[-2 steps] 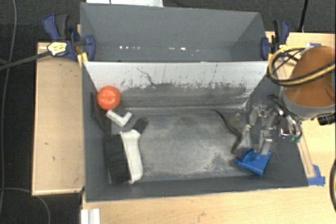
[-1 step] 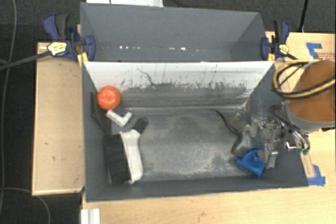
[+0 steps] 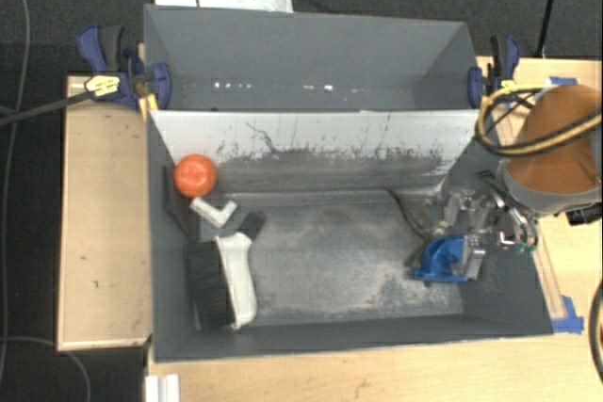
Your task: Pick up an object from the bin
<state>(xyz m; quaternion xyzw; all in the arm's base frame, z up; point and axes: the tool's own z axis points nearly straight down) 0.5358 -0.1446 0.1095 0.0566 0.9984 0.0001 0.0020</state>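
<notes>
Raised over the bin's right side, the arm's orange cover (image 3: 556, 146) is seen nearest the lens, with yellow and black cables (image 3: 504, 122) looped about it. Below it, the tool (image 3: 462, 245) is lowered to the floor of the grey metal bin (image 3: 311, 334), in the right-hand part and near the right wall.

A small blue object (image 3: 438, 261), blocky with a rounded part, is pictured lying on the bin floor directly at the tool's tip, on its left side. It is touching the tool or all but touching it; which of the two cannot be made out. Whether the tool is clenched on the blue object or released cannot be told, as the tip is lost among the tool's own metal parts.

The other things are gathered at the left of the bin, well apart from the tool. A brush (image 3: 236, 282) with a white handle and black bristles is laid along the left wall, toward the near-left corner. An orange ball (image 3: 195, 175) is lodged against the left wall, toward the far-left corner. Between ball and brush, a small white piece (image 3: 215, 211) is seen, with a dark piece (image 3: 250, 223) just beside it. Pale scuffs are spread across the bin floor between the two groups.
</notes>
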